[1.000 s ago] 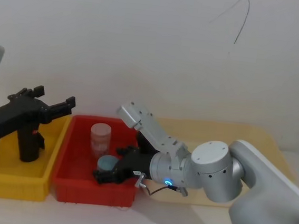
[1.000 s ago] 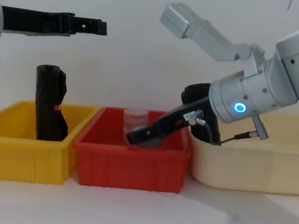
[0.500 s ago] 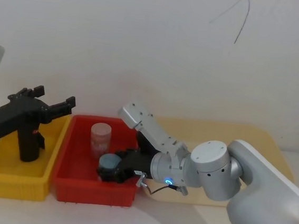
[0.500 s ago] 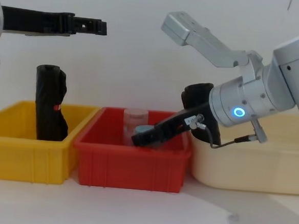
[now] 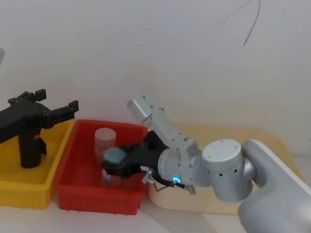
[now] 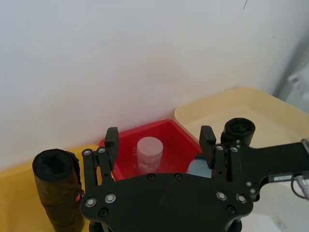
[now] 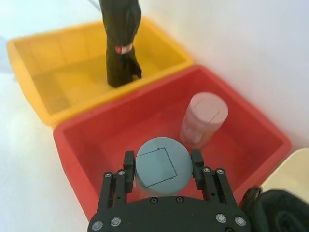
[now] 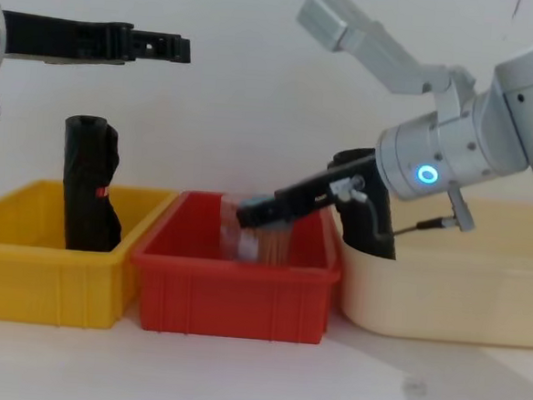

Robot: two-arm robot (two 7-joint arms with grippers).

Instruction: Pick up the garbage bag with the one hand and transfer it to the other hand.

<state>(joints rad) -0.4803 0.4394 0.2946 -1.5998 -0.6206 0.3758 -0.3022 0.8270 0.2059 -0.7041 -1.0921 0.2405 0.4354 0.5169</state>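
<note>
in the head view, your left gripper [image 5: 57, 111] hung above the yellow bin [image 5: 5, 190], its two fingers spread apart and holding nothing. the garbage bag [image 5: 30, 147] stood upright inside that bin, toward its back wall, partly behind the gripper body. your right gripper [image 5: 119, 165] reached over the red bin [image 5: 82, 195] and was clamped on a jar with a blue-grey lid [image 5: 114, 158], beside a clear jar with a pink lid [image 5: 104, 139]. a cream tray [image 5: 252, 142] lay at the right of the red bin.

in the left wrist view, your left gripper [image 6: 159, 145] showed its fingers wide apart with nothing between them. the garbage bag [image 6: 58, 193] stood in the yellow bin, the pink-lidded jar [image 6: 148, 153] in the red bin [image 6: 166, 130], and a second black roll [image 6: 239, 130] stood in the cream tray [image 6: 251, 104] behind the other arm.

in the right wrist view, your right gripper [image 7: 161, 166] had its fingers pressed against both sides of the blue-grey lidded jar [image 7: 163, 166]. the pink-lidded jar [image 7: 203, 118] stood near the red bin's [image 7: 96, 130] back wall, and the garbage bag [image 7: 120, 43] stood upright in the yellow bin [image 7: 53, 82].

in the chest view, your left gripper [image 8: 163, 46] hung level, well above the garbage bag [image 8: 89, 183], which rose past the yellow bin's [image 8: 50, 286] rim. your right gripper [image 8: 256, 213] held the jar [image 8: 251, 231] just above the red bin [image 8: 232, 298], while the second black roll [image 8: 367, 207] stood in the cream tray [image 8: 451, 304].
</note>
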